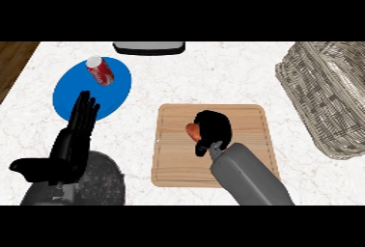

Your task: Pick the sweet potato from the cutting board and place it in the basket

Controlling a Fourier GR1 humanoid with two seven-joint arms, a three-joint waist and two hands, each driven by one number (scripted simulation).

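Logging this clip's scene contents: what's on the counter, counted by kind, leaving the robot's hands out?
Wooden cutting board: 1
Sweet potato, mostly hidden under the right hand: 1
Wicker basket: 1
Blue plate: 1
Red can, standing on the plate: 1
Dark appliance at the far edge: 1
Dark speckled round object beside the left forearm: 1
Total: 7

One head view looked steeply down on the white marble worktop, close, with both grey forearms entering from the frame's lower edge.

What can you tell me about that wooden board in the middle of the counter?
The cutting board is a light wooden rectangle with rounded corners and a groove near its edge, lying flat on the white marbled counter. The right hand is curled over an orange sweet potato on it, hiding most of it.
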